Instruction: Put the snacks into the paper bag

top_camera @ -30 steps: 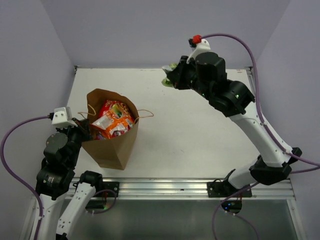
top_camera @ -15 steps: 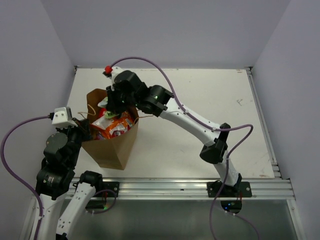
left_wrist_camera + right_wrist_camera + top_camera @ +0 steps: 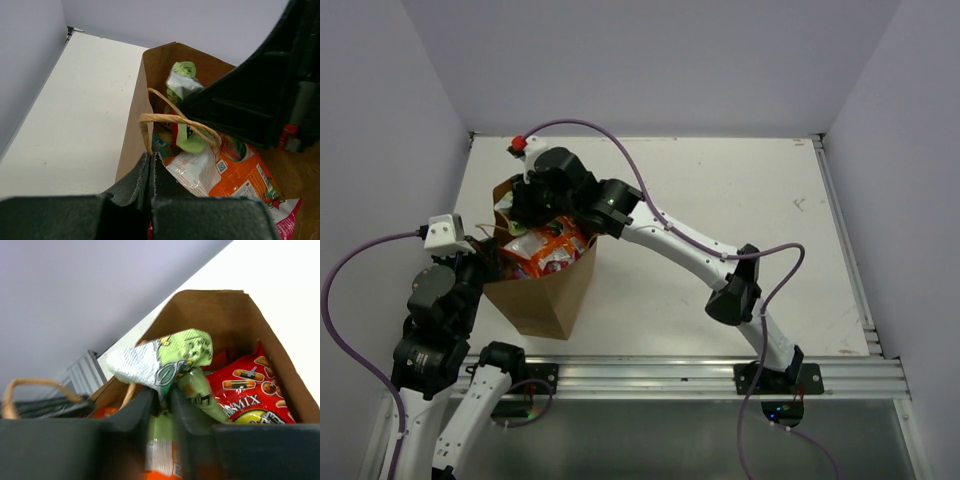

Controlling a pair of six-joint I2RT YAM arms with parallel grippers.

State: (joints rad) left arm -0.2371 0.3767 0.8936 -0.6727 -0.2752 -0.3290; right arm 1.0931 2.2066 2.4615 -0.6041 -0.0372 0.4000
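Drop-off step here: the right gripper [image 3: 162,400] is poised right over the mouth of the paper bag [image 3: 545,300], jaws pinched on the middle of a green packet [image 3: 170,360]. The packet stands up between the bag's walls, its silver-and-green top poking above the rim.

On the near side of the bag, the left gripper [image 3: 150,165] has its jaws squeezed together on the rim, right where the twisted handle [image 3: 175,120] roots, so the bag is held steady and open.

Inside the bag, an orange chip bag [image 3: 225,172] lies on top of the pile, a red packet [image 3: 250,395] rests against the far wall, and a sliver of pink packet [image 3: 287,210] shows at the near edge.

The bag looks well filled, so I'd put this late in the job. The next move calls for the right jaws to part so the green packet falls onto the pile, then a straight lift that misses the handle loop.

The hard part to read: from overhead the right wrist covers the packet and much of the bag's mouth. In the left wrist view the right arm's black bulk blocks that whole side of the bag. Whether the packet touches the pile, I cannot tell. What lies below the top layer is hidden. The bag stands on the bench [image 3: 720,200].
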